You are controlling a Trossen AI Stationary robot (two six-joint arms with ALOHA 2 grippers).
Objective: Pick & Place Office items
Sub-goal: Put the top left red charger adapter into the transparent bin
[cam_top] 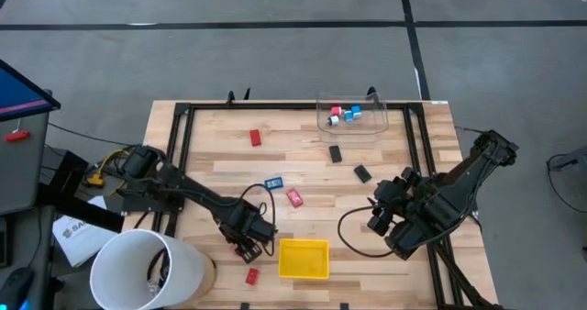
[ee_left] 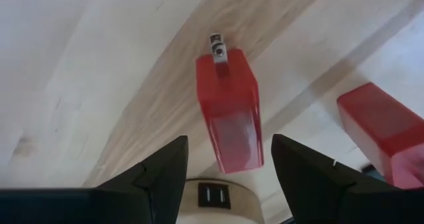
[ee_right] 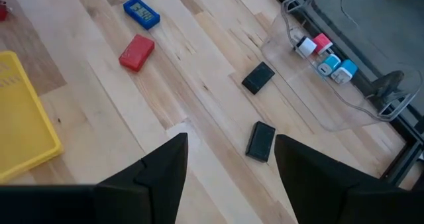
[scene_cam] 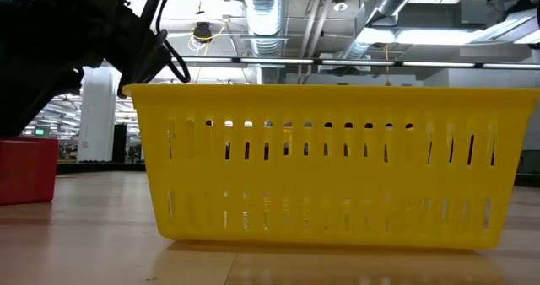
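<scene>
My left gripper (cam_top: 246, 245) (ee_left: 230, 148) is open, low over the table just left of the yellow tray (cam_top: 303, 259). Its fingers stand on either side of a red charger-like piece (ee_left: 228, 111), which lies flat on the wood with its metal prong (ee_left: 217, 49) pointing away. A second red piece (ee_left: 381, 128) (cam_top: 251, 275) lies close beside it. My right gripper (cam_top: 378, 214) (ee_right: 230, 144) is open and hovers right of the tray. Other pieces lie loose: red (cam_top: 256, 138), red (cam_top: 294, 197), blue (cam_top: 273, 182), black (cam_top: 336, 152), black (cam_top: 363, 173).
A clear plastic box (cam_top: 351, 116) at the far edge holds red and blue-and-white pieces (ee_right: 324, 55). A white bucket (cam_top: 147, 269) stands at the near left corner. A black frame rail (cam_top: 183, 136) borders the table. The tray (scene_cam: 337, 163) fills the low view, with a red piece (scene_cam: 25, 171) to its left.
</scene>
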